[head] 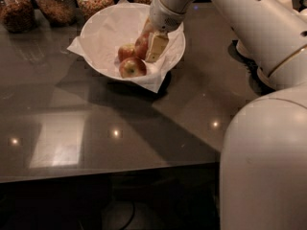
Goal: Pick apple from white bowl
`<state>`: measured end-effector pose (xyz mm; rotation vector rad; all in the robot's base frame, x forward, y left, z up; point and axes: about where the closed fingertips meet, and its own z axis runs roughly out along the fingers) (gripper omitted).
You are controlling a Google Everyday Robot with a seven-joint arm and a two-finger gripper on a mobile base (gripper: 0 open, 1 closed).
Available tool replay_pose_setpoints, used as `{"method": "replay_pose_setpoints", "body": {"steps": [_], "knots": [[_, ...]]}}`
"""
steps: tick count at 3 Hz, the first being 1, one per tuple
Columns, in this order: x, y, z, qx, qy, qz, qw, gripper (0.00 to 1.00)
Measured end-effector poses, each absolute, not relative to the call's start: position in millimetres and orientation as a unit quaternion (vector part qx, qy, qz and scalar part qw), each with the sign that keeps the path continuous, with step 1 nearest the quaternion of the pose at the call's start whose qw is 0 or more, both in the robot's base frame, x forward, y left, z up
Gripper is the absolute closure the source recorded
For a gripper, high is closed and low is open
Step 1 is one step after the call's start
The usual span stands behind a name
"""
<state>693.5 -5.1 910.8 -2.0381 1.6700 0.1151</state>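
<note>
The white bowl [103, 30], lined with crumpled white paper, stands at the back middle of the dark table. My gripper [149, 43] reaches down into its right side from above and is shut on the apple [141, 45], the reddest one, holding it just above the other fruit. A pale finger [156, 47] shows on the apple's right; the other finger is mostly hidden behind it. Two more apples lie in the bowl: one [125, 51] to the left of the held apple, one [133, 67] in front near the rim.
Several glass jars of dry food [55, 4] line the back edge behind the bowl. A pale object [283, 1] stands at the back right, partly behind my arm. My arm and body [264, 166] fill the right side. The table's front edge [110, 175] runs across below.
</note>
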Motion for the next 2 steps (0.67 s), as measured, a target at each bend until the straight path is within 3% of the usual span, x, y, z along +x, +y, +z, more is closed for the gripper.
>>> {"method": "replay_pose_setpoints", "body": {"steps": [2], "knots": [[665.3, -24.2, 1002.4, -0.747, 0.582, 0.028, 0.319, 1.00]]}}
